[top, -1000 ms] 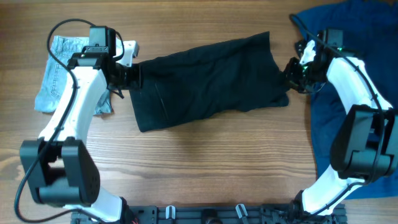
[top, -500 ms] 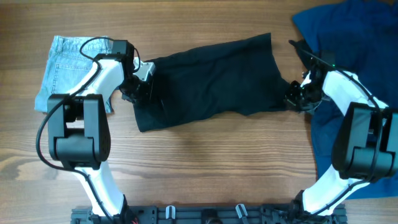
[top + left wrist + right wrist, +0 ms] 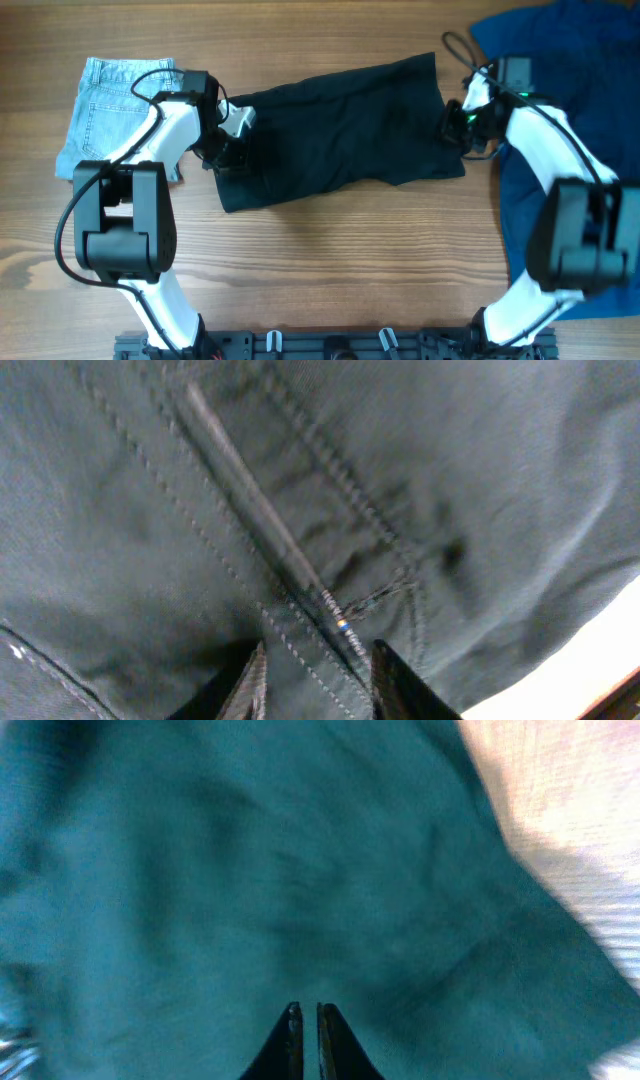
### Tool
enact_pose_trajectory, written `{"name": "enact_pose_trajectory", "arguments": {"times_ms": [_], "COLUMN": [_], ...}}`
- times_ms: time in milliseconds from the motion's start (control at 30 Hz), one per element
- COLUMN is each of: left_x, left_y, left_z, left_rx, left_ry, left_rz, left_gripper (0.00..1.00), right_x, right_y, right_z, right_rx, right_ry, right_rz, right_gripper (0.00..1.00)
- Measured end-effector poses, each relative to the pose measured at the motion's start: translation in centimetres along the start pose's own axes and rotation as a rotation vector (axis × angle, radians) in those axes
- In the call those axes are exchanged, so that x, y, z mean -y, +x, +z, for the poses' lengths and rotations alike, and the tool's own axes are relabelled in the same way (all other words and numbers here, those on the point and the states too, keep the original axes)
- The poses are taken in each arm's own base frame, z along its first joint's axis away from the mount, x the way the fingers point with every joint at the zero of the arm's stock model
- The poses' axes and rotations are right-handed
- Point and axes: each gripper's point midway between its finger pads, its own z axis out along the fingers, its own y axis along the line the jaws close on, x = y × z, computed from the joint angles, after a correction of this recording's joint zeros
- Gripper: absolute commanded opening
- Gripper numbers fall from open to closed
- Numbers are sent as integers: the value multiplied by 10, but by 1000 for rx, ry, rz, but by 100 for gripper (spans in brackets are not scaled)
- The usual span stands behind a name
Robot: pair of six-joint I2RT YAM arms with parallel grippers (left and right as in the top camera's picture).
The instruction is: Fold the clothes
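**A:** How does the left gripper (image 3: pixel 320 660) stand?

**B:** Its jaws are apart, and a stitched seam of the black shorts (image 3: pixel 340 125) runs into the gap. A second ago it sat at the shorts' upper left edge. Now it is lower, on their left end.

**A:** And the right gripper (image 3: pixel 306 1015)?

**B:** Its jaws are together, with the tips over dark cloth. I cannot tell whether any is pinched. Half a second ago it was by the lower right corner. It has moved up to the upper right edge.

**A:** And the shorts themselves?

**B:** They are spread on the table (image 3: pixel 330 270) between the two grippers. The denim shorts (image 3: pixel 105 100) lie beyond their left end, and the royal-blue garment (image 3: pixel 570 50) lies to the right.
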Motion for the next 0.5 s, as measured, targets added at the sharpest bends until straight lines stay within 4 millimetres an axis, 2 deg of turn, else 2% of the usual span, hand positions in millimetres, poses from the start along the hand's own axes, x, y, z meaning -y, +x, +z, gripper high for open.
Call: {"name": "enact_pose_trajectory", "arguments": {"times_ms": [67, 100, 300, 433, 500], "left_x": [-2, -2, -8, -18, -22], "left_y": [6, 10, 20, 15, 18], "left_z": [6, 9, 10, 8, 5], "left_rx": [-9, -14, -17, 9, -1], "left_ry": [4, 11, -32, -77, -86], "left_rz": [-8, -11, -34, -94, -120], "left_gripper": [29, 28, 27, 24, 27], "right_x": [26, 32, 72, 86, 86], "right_y": [16, 18, 55, 80, 81], "right_z": [29, 29, 5, -9, -11], "right_rx": [-86, -102, -185, -246, -235], "right_ry": [75, 106, 401, 503, 500], "right_rz": [87, 150, 379, 412, 386], "right_gripper": [4, 4, 4, 4, 4]}}
